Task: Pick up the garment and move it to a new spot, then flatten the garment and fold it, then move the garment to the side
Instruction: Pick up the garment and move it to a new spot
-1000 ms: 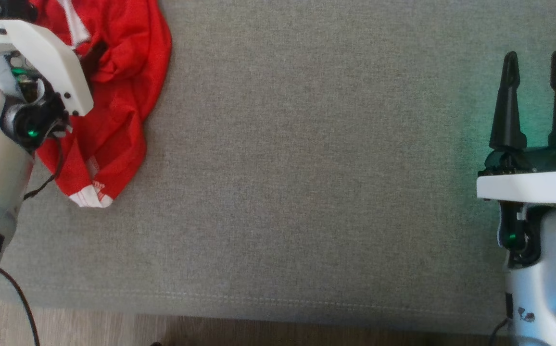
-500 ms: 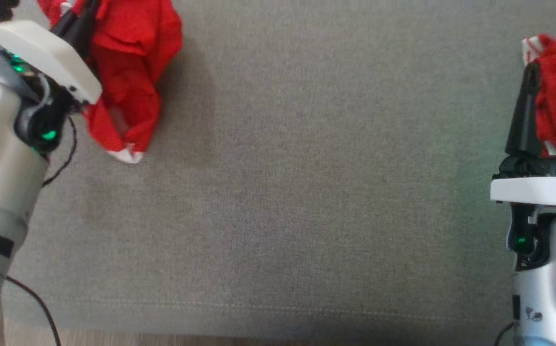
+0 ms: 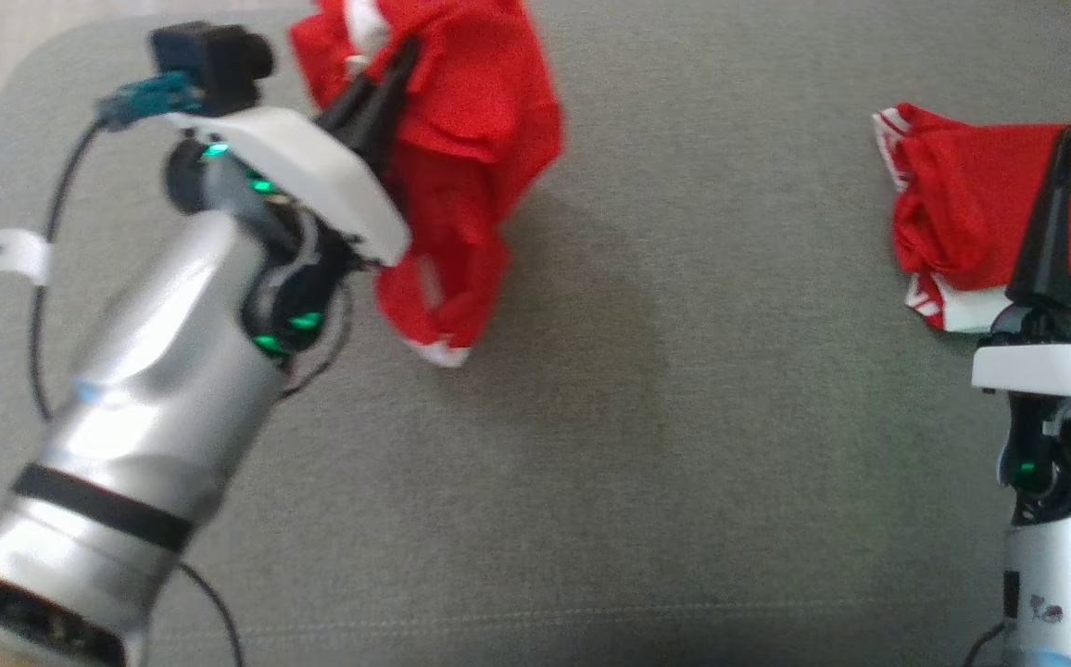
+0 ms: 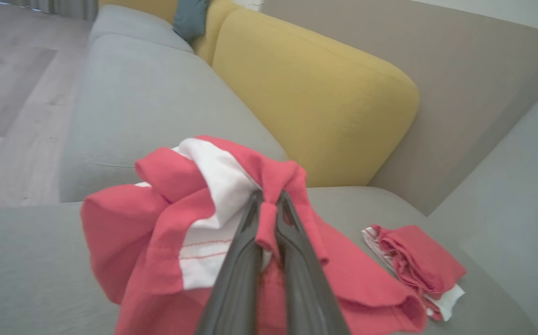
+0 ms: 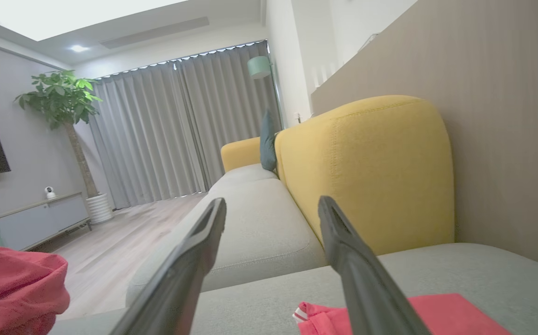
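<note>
The left end effector [image 4: 269, 200] is closed tight on a fold of the red garment [image 3: 471, 139], which hangs bunched over the grey sofa [image 3: 684, 445] at about 11 o'clock in the head view. The right end effector [image 5: 271, 204] stands wide open and holds nothing, above a folded red cloth [image 3: 962, 195] at 3 o'clock.

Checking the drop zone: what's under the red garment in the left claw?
Grey sofa seat lies below the red garment bunched in the left claw. The patch straight beneath is covered by hanging cloth.
</note>
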